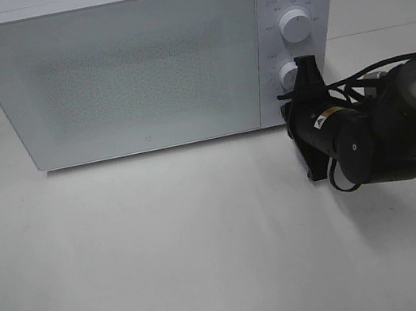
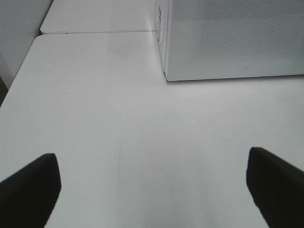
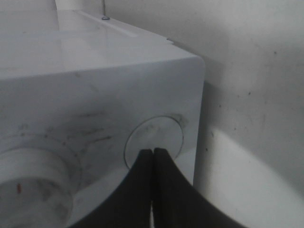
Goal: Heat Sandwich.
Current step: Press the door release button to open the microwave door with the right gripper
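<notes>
The white microwave stands at the back of the table with its door closed. The sandwich is out of view. My right gripper is shut, with nothing between its fingers, at the control panel by the lower knob. In the right wrist view its tips touch a flat round button near the panel's corner, beside that knob. My left gripper is open over bare table, some way in front of the microwave's left front corner. It holds nothing.
The upper knob sits above the lower one on the panel. The right arm's body and its cables lie over the table at the right. A table seam runs behind the left gripper's area.
</notes>
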You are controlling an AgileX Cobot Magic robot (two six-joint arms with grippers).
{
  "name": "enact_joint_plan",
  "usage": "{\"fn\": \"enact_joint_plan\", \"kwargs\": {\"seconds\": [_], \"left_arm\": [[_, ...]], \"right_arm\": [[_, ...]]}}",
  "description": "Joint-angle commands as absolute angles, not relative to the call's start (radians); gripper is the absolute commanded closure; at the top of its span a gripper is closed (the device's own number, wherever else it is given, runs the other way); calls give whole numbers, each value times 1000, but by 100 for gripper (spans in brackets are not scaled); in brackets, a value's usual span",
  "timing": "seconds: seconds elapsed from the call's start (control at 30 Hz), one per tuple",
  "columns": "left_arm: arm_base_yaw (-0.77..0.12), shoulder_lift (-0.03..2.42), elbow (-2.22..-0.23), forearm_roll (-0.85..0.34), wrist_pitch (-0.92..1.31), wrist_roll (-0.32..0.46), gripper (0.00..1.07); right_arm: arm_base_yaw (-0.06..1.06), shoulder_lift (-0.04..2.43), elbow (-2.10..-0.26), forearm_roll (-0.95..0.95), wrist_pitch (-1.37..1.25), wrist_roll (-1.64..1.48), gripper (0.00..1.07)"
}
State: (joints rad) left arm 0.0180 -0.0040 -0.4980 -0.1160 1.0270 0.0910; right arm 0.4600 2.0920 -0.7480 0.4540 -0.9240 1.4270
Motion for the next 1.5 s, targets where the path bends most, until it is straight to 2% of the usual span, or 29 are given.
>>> {"fn": "enact_joint_plan", "kwargs": {"seconds": [0.03,0.6,1.03,1.5], "left_arm": [[21,-32,-494,-119,1027,90,3],[21,-32,-494,-119,1027,90,3],[21,-32,-494,-119,1027,90,3],[21,-32,-494,-119,1027,90,3]], "right_arm": [[437,2098,-763,449,-929,1420,107],[430,2102,-822,447,-971,1444,107],[430,2173,-921,452,-1128,1461,107],[430,2176,-927,449,-1111,1460,107]]}}
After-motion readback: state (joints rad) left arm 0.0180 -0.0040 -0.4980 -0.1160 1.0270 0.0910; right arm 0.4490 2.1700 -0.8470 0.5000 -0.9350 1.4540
